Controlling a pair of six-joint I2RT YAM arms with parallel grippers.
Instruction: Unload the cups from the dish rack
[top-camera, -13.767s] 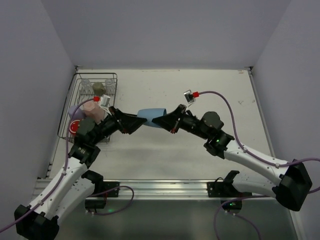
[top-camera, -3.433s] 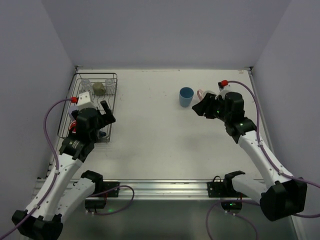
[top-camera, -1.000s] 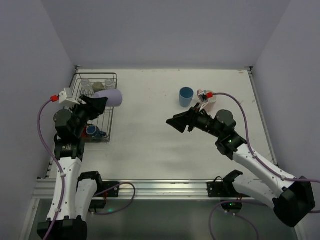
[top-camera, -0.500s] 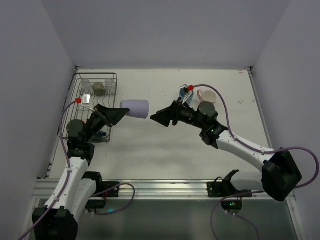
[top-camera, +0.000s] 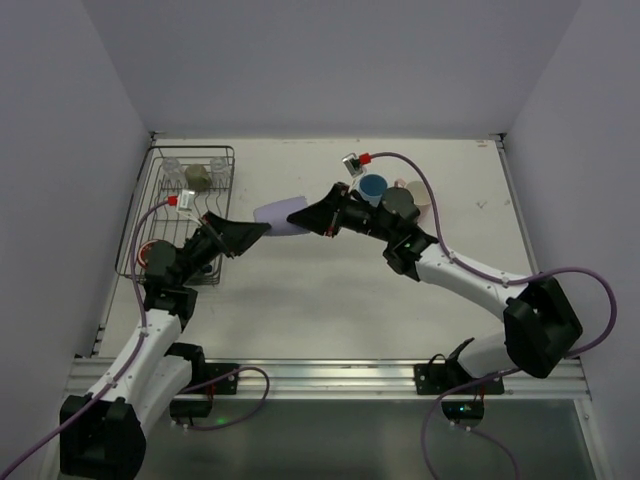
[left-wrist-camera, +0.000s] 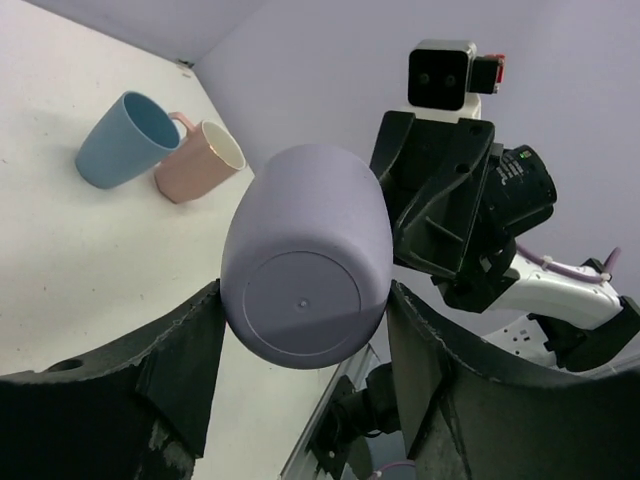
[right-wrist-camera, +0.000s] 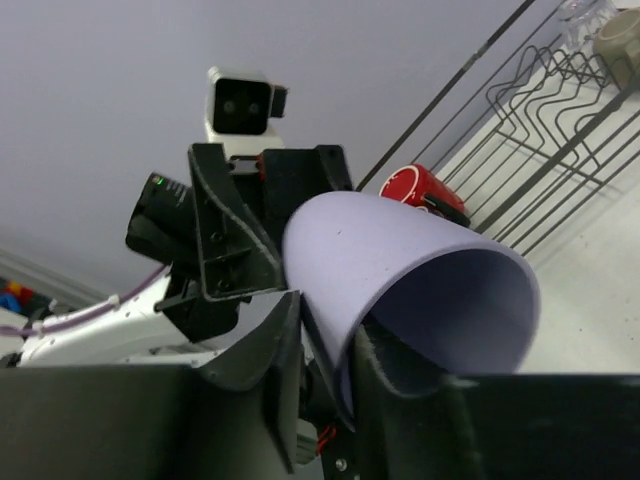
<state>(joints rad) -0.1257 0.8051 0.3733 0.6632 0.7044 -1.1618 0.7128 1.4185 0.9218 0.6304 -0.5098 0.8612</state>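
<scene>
Unloading, part done.

- Rack (top-camera: 195, 148), far left of worktop (top-camera: 330, 300): holding cups not yet unloaded. Red mug (top-camera: 150, 255) sitting at its near end, half under the left arm. Olive mug (top-camera: 198, 178) and two clear glasses (top-camera: 172, 170) sitting at its far end. Anything else inside is hidden by the arm.
- Left gripper (top-camera: 255, 229): reaching out to the right of the rack, jaws pressing on both sides of the tumbler's closed base.
- Tumbler (top-camera: 283, 217): lavender, hanging on its side in the air between the two arms, clear of the rack and not touching the worktop.
- Right gripper (top-camera: 312, 219): meeting it from the right, jaws pinching the tumbler's rim wall, one finger inside and one outside.
- Blue cup (top-camera: 373, 187) and pink mug (top-camera: 418, 190): standing just beside each other at the far right-centre of the worktop, already unloaded.

Judgement: two cups are out, a third is passing from arm to arm, and at least four are waiting in the rack.
</scene>
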